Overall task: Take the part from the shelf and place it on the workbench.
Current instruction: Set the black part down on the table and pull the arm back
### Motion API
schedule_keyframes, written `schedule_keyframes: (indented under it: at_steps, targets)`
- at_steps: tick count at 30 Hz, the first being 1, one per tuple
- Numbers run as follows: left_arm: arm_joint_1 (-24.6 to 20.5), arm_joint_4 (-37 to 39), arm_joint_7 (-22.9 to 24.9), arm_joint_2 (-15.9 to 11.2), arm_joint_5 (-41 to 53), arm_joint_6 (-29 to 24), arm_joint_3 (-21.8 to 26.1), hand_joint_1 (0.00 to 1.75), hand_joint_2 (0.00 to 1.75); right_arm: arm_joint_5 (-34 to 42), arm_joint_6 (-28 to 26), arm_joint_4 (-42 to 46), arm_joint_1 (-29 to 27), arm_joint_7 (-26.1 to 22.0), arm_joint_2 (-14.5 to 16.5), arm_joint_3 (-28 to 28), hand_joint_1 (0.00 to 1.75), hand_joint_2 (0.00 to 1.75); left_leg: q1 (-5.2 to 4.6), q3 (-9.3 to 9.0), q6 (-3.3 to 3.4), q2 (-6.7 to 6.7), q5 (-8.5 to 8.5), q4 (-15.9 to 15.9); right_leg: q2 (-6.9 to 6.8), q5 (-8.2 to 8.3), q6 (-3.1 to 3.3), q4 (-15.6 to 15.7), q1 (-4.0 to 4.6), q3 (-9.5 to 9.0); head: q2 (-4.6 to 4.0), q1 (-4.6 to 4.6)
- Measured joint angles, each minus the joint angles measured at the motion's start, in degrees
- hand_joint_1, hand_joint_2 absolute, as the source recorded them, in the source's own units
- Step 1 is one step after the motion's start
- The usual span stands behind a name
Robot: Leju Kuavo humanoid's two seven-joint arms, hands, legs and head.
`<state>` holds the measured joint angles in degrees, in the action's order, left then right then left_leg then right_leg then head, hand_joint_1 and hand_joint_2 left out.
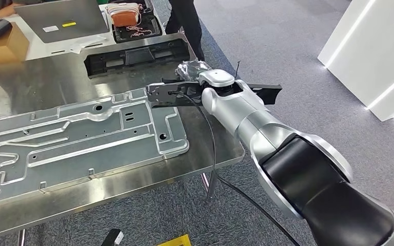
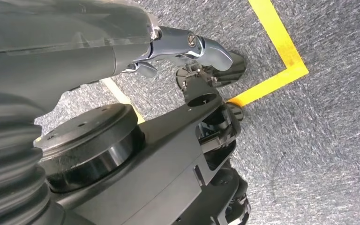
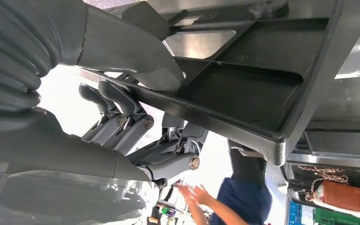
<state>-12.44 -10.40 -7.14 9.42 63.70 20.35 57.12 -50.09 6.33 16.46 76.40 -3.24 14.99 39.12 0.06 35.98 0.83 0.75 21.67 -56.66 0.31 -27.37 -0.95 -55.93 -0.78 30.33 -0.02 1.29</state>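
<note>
Right hand (image 3: 136,122) clamps thumb and fingers around one rim of the long black plastic part (image 1: 172,95) above the steel workbench (image 1: 56,77); rigid, probably light, tip-prone.

The steel workbench (image 1: 41,82) carries a stamped metal panel (image 1: 82,138) — perhaps aluminium — and a black part (image 1: 133,56).

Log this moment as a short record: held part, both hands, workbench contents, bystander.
held part: black plastic part, gripped by the right hand, one end over the workbench corner, the other past its edge
left hand: left hand hangs over carpet with yellow tape, holding nothing
workbench contents: stamped metal panel; second black part
bystander: person beyond the bench
</note>
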Motion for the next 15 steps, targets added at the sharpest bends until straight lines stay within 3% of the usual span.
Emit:
schedule_keyframes:
  at_steps: [7, 11, 15]
  targets:
    - [0.41, 0.0, 0.4, 0.33, -0.54, -0.01, 0.02, 0.0, 1.75, -0.36, 0.12, 0.0, -0.48, -0.34, -0.49, -0.12, 1.75, 1.75, 0.0, -0.01, 0.0, -0.01, 0.0, 0.01, 0.0, 0.0, 0.0, 0.0, 0.01, 0.0, 0.0, 0.0]
    - [0.41, 0.0, 0.94, 0.74, -0.98, -0.6, 0.03, 0.0, 1.75, -0.5, 0.13, 0.0, -0.62, -0.37, -0.68, -0.32, 0.0, 0.0, 0.0, -0.01, 0.0, -0.01, 0.0, 0.0, 0.0, 0.0, 0.0, 0.0, 0.0, 0.0, 0.0, 0.0]
    - [0.38, 0.0, 1.6, 1.2, -1.19, -1.13, 0.05, 0.0, 1.75, -0.61, 0.14, 0.0, -0.8, -0.43, -0.79, -0.62, 0.0, 0.0, 0.0, -0.01, 0.0, -0.01, 0.0, 0.0, 0.0, 0.0, 0.0, 0.0, 0.0, -0.01, 0.0, 0.0]
